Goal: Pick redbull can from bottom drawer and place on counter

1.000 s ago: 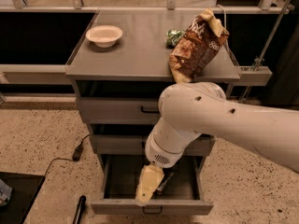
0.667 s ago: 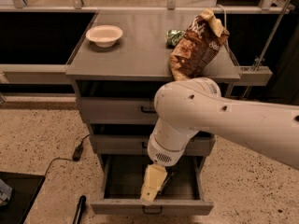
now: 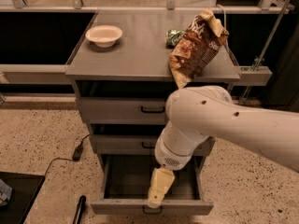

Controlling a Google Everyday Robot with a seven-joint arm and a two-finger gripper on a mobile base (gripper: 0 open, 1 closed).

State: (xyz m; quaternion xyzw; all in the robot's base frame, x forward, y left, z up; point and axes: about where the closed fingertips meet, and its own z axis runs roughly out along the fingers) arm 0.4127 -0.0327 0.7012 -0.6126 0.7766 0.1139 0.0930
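The bottom drawer (image 3: 121,206) is pulled open below two shallower drawers that are pushed in. My white arm comes in from the right and bends down into it. The cream-coloured gripper (image 3: 156,195) points downward over the front middle of the drawer, near its front panel. The redbull can is hidden; the arm and gripper cover part of the dark drawer interior. The grey counter (image 3: 135,55) tops the cabinet.
On the counter stand a white bowl (image 3: 103,34) at the back left, a brown chip bag (image 3: 196,45) at the right edge and a small green wrapper (image 3: 174,36) behind it. A cable with a plug (image 3: 77,152) and a dark object (image 3: 79,209) lie on the speckled floor to the left.
The gripper has shifted slightly right and lower, toward the drawer's front panel. The arm's elbow has moved a little with it. Nothing on the counter has moved.
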